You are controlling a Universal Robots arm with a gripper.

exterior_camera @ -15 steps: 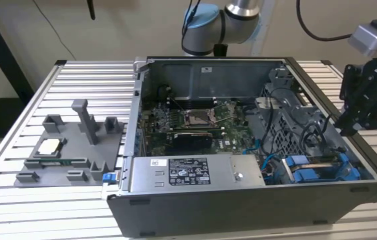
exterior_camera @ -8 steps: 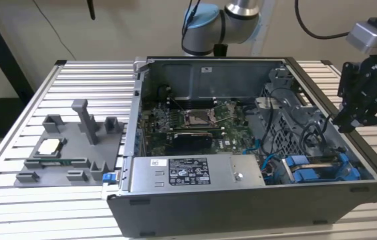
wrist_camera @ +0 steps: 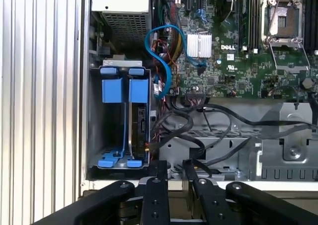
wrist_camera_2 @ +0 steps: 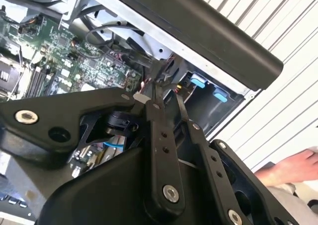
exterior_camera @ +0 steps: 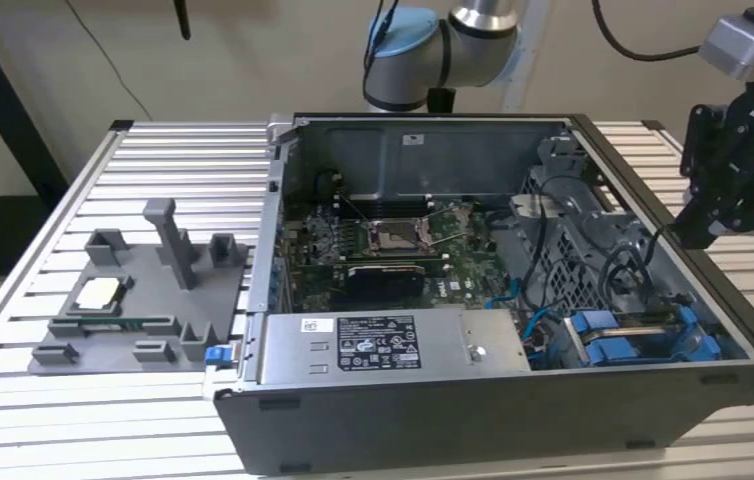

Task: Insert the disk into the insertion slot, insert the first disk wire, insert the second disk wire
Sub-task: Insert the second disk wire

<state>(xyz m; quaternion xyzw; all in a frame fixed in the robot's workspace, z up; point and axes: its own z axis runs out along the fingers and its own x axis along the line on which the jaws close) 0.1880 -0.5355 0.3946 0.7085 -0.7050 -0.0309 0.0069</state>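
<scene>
Case (exterior_camera: 484,425) open above, insertion slot (wrist_camera: 94,135) seemingly filled by blue carriers (wrist_camera: 124,91), black cables (wrist_camera: 198,118) crowding alongside

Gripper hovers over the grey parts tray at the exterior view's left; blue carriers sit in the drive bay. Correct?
No: the exterior view shows the gripper at that view's right, at the case edge beside the drive bay, away from the grey parts tray. The carriers are as stated.
</scene>
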